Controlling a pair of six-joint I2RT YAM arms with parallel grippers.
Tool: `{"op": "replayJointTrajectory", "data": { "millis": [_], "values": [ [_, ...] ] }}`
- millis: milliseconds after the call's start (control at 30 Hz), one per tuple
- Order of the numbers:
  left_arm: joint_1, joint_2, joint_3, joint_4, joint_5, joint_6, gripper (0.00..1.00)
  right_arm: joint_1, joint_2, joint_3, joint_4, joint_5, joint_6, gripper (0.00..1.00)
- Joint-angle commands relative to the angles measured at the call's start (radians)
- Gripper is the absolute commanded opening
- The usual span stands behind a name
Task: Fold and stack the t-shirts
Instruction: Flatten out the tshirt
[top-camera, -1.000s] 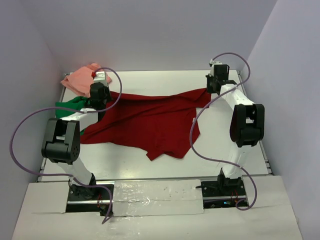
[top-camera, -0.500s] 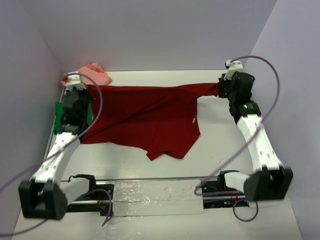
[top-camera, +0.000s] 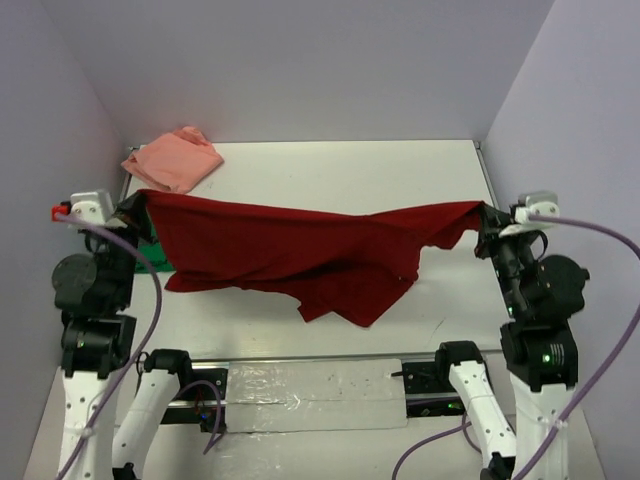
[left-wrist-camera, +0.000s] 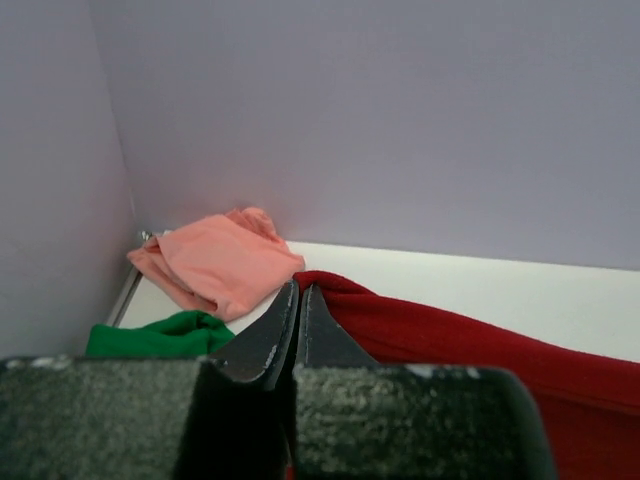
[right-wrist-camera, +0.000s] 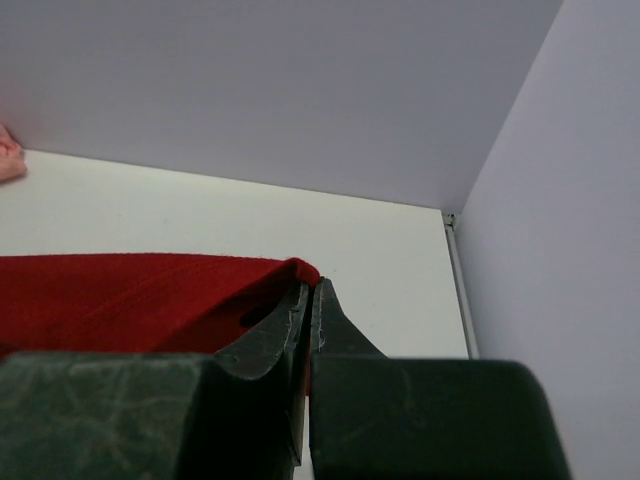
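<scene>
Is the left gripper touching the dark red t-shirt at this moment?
Touching. In the left wrist view the left gripper is shut on the edge of the dark red t-shirt; the cloth comes out from between its fingertips.

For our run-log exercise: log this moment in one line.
left pincer: shut on dark red t-shirt | right pincer: shut on it | shirt: held up, stretched between both pincers | pink t-shirt: far-left corner

Ahead of left gripper (left-wrist-camera: 298, 288): salmon pink t-shirt (left-wrist-camera: 215, 262), green t-shirt (left-wrist-camera: 155, 335) lower left.
Ahead of right gripper (right-wrist-camera: 310, 286): open table (right-wrist-camera: 200, 205); wall (right-wrist-camera: 520, 200) close right.
Between them: dark red t-shirt (top-camera: 300, 245) spans the gap.
</scene>
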Motion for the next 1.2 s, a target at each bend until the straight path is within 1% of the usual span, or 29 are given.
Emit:
{"op": "replayJointTrajectory", "data": {
  "millis": [0, 100, 200, 233, 300, 333, 433, 467, 500, 533, 567, 600, 633, 667, 700, 733, 767, 800, 833, 867, 900, 933, 967, 1000, 1033, 1067, 1100, 1167],
  "values": [
    [0.012, -0.061, 0.113, -0.09, 0.003, 0.01, 0.0, -0.002, -0.069, -0.021, -0.018, 0.025, 0.023, 0.0],
    [0.012, -0.102, 0.127, -0.106, 0.008, -0.004, 0.0, -0.002, -0.11, -0.053, -0.005, -0.015, 0.053, 0.0],
    [0.012, -0.134, 0.112, -0.124, 0.031, -0.043, 0.0, -0.002, -0.093, -0.035, -0.038, -0.008, 0.076, 0.0],
    [0.013, -0.139, 0.104, -0.123, 0.072, -0.044, 0.0, -0.003, -0.087, -0.032, -0.045, -0.009, 0.079, 0.0],
    [0.017, -0.139, 0.081, -0.101, 0.067, -0.055, 0.0, -0.002, -0.084, -0.038, -0.009, -0.024, 0.08, 0.0],
    [0.02, -0.13, 0.052, -0.056, 0.06, -0.053, 0.0, -0.002, -0.067, -0.029, 0.0, -0.029, 0.085, 0.0],
    [0.02, -0.049, 0.004, 0.043, 0.037, -0.038, 0.0, -0.002, 0.078, 0.04, 0.021, -0.049, 0.099, 0.0],
    [0.02, -0.017, -0.003, 0.123, 0.029, -0.043, 0.0, -0.002, 0.159, 0.051, 0.065, -0.047, 0.111, 0.0],
    [0.02, 0.057, -0.011, 0.168, 0.032, -0.043, 0.0, -0.002, 0.204, 0.08, 0.083, -0.055, 0.114, 0.0],
    [0.02, 0.1, -0.01, 0.211, 0.043, -0.046, 0.0, -0.002, 0.304, 0.097, 0.107, -0.06, 0.125, 0.0],
    [0.02, 0.149, -0.01, 0.315, 0.047, -0.049, 0.0, 0.0, 0.36, 0.114, 0.148, -0.061, 0.128, 0.0],
    [0.02, 0.241, -0.017, 0.381, 0.052, -0.046, 0.0, 0.001, 0.418, 0.161, 0.164, -0.067, 0.138, 0.0],
    [0.018, 0.29, -0.025, 0.444, 0.052, -0.05, 0.0, 0.001, 0.533, 0.183, 0.187, -0.063, 0.146, 0.0],
    [0.017, 0.351, -0.017, 0.537, 0.055, -0.05, 0.0, 0.015, 0.593, 0.209, 0.223, -0.054, 0.146, 0.0],
    [0.009, 0.486, 0.001, 0.573, 0.055, -0.04, 0.0, 0.021, 0.65, 0.259, 0.242, -0.037, 0.145, 0.0],
    [-0.003, 0.551, 0.047, 0.604, 0.041, -0.04, 0.0, 0.026, 0.766, 0.288, 0.257, -0.014, 0.145, 0.0],
    [-0.006, 0.624, 0.071, 0.638, 0.041, -0.035, 0.0, 0.035, 0.828, 0.32, 0.276, 0.003, 0.142, 0.0],
    [-0.013, 0.757, 0.101, 0.703, 0.017, -0.02, 0.0, 0.038, 0.879, 0.374, 0.29, 0.022, 0.137, 0.0],
    [-0.022, 0.821, 0.151, 0.742, 0.011, -0.015, 0.0, 0.04, 0.982, 0.405, 0.313, 0.046, 0.129, 0.0],
    [-0.028, 0.943, 0.179, 0.774, 0.011, 0.0, 0.0, 0.041, 1.034, 0.464, 0.323, 0.064, 0.123, 0.0],
    [-0.037, 1.0, 0.243, 0.823, -0.006, 0.032, 0.0, 0.043, 1.081, 0.494, 0.33, 0.089, 0.117, 0.0],
    [-0.051, 1.051, 0.271, 0.854, -0.035, 0.043, 0.0, 0.043, 1.165, 0.521, 0.345, 0.126, 0.103, 0.0],
    [-0.057, 1.147, 0.297, 0.883, -0.043, 0.072, 0.0, 0.044, 1.202, 0.563, 0.36, 0.144, 0.096, 0.0],
    [-0.062, 1.194, 0.356, 0.905, -0.057, 0.091, 0.0, 0.044, 1.236, 0.581, 0.371, 0.16, 0.093, 0.0],
    [-0.074, 1.237, 0.393, 0.931, -0.099, 0.108, 0.0, 0.044, 1.305, 0.612, 0.374, 0.186, 0.077, 0.0],
    [-0.08, 1.28, 0.424, 0.939, -0.124, 0.111, 0.0, 0.047, 1.334, 0.634, 0.386, 0.204, 0.076, 0.0],
    [-0.085, 1.35, 0.469, 0.954, -0.139, 0.156, 0.0, 0.043, 1.358, 0.66, 0.4, 0.212, 0.076, 0.0],
    [-0.105, 1.43, 0.49, 1.035, -0.202, 0.196, 0.0, 0.043, 1.405, 0.674, 0.457, 0.256, 0.067, 0.0]
  ]
}}
